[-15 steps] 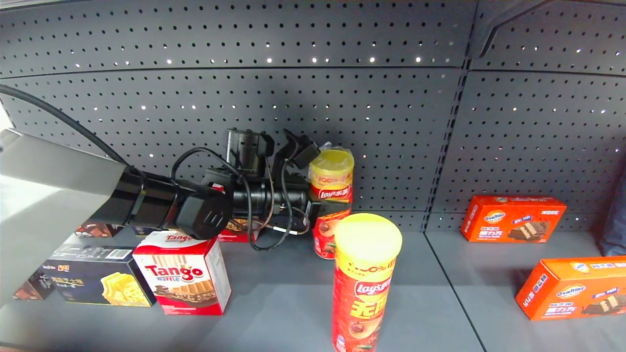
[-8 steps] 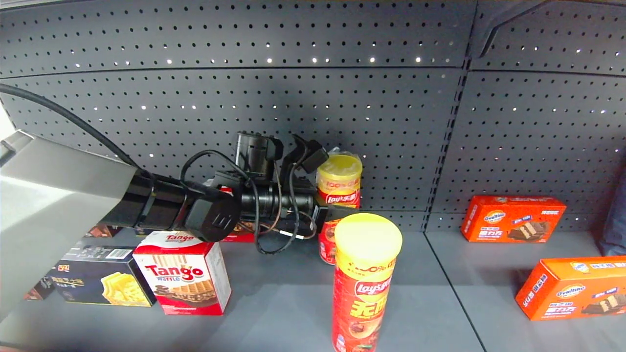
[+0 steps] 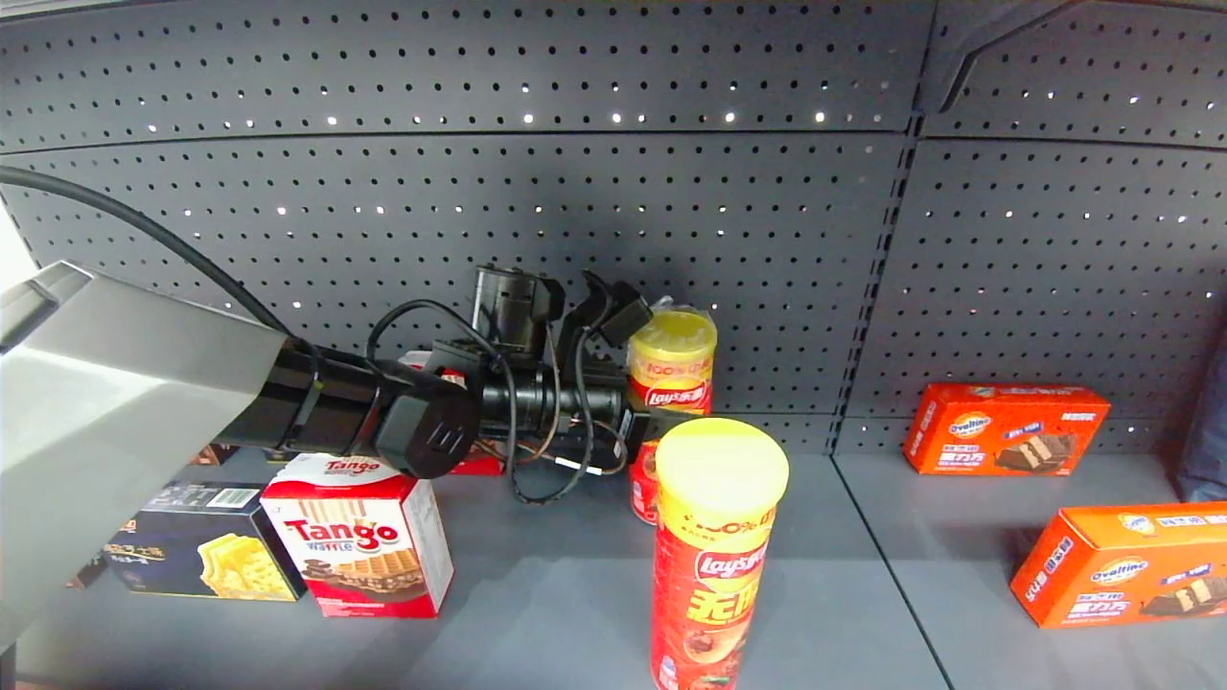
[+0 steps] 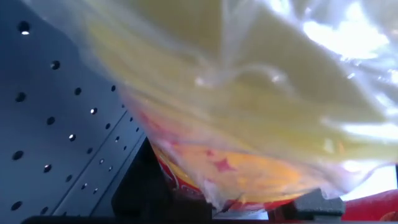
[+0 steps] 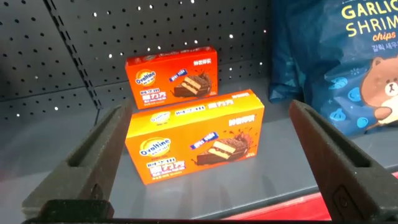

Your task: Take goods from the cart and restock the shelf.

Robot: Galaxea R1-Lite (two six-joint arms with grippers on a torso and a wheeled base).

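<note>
Currently L gripper (image 3: pixel 661 419) is clamping the rear chip can (image 3: pixel 673 362) at mid-body, jaws closed on it, can standing upright (long axis vert.) at shelf (image 3: pixel 566 594) back, directly behind front can (image 3: pixel 714 556), base contact unclear; R gripper (image 5: pixel 208 124) jaws gaping wide, empty.

The chip can (image 3: pixel 671 369), red with a yellow lid under clear wrap, stands upright at the back of the grey shelf (image 3: pixel 537 594), close to the pegboard wall (image 3: pixel 767 240). The left claw (image 3: pixel 661 417) clasps its middle. A matching can (image 3: pixel 714 556) stands upright nearer the front edge.
</note>
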